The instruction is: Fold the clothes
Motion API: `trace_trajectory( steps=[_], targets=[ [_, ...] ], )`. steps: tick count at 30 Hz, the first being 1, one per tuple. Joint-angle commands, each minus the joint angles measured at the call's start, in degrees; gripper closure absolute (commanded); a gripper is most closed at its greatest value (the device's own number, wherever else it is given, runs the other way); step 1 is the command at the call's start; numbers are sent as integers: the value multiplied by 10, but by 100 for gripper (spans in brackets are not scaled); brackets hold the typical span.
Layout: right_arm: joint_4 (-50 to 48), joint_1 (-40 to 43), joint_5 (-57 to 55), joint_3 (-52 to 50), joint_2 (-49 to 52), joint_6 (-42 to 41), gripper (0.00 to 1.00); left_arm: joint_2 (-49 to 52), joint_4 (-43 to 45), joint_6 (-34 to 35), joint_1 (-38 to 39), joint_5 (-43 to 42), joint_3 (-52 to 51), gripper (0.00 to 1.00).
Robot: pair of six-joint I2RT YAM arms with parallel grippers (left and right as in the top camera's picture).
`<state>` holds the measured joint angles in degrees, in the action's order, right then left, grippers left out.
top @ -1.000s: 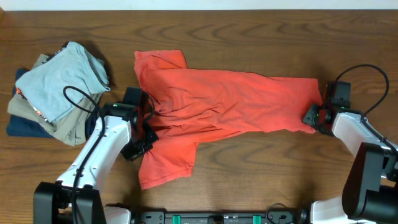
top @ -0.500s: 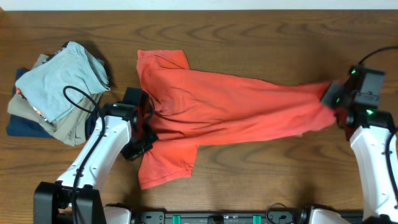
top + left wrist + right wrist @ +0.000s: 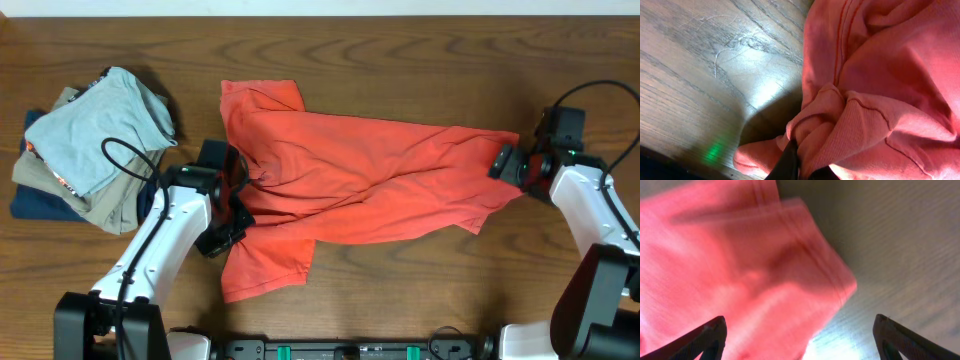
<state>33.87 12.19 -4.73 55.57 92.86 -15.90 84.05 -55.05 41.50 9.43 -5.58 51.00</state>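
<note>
On the table, the shirt is spread right of the pile, bunched in the clamped left gripper, while the right gripper is held open over the hem farthest from the pile, so that hem may be missed.

You're at a lab-style robot bench. Two cabled arms stand mounted at a wood table.

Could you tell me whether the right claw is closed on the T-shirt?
No, the right claw is wide open, its fingers spread apart over the T-shirt.
</note>
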Motion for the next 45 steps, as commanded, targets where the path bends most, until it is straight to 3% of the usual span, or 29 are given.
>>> trace_trajectory(
  steps=[1, 10, 16, 23, 24, 27, 29, 35, 38, 40, 42, 45],
  targets=[
    [19, 3, -27, 1, 1, -12, 8, 2, 1, -8, 0, 11, -2, 94],
    [25, 2, -23, -18, 1, -12, 22, 2, 4, -7, 0, 12, -2, 94],
    [-72, 2, -23, -81, 1, -26, 23, 2, 5, -8, 0, 12, -2, 94],
    [-181, 2, -23, -149, 1, -38, 32, 2, 5, -8, 0, 12, -2, 94],
    [-193, 2, -23, -157, 1, -38, 37, 2, 5, -8, 0, 11, -2, 94],
    [-199, 2, -22, -163, 1, -38, 86, 2, 5, -8, 0, 12, -2, 94],
    [-165, 2, -8, -153, -4, -38, 99, 2, 5, -8, 0, 12, -2, 94],
    [153, 11, 9, -17, -53, -20, 99, 2, 6, -8, 0, 12, -2, 94],
    [225, 19, 15, 65, -60, 41, 82, 2, 12, -8, 0, 12, -2, 94],
    [219, 25, -2, 92, -59, 44, 72, 2, 15, -8, 0, 12, -2, 94],
    [178, 33, -7, 95, -58, 43, 56, 2, 15, -7, 0, 11, -2, 94],
    [146, 39, -6, 87, -44, 24, 53, 2, 15, -8, 0, 11, -2, 94]
  ],
)
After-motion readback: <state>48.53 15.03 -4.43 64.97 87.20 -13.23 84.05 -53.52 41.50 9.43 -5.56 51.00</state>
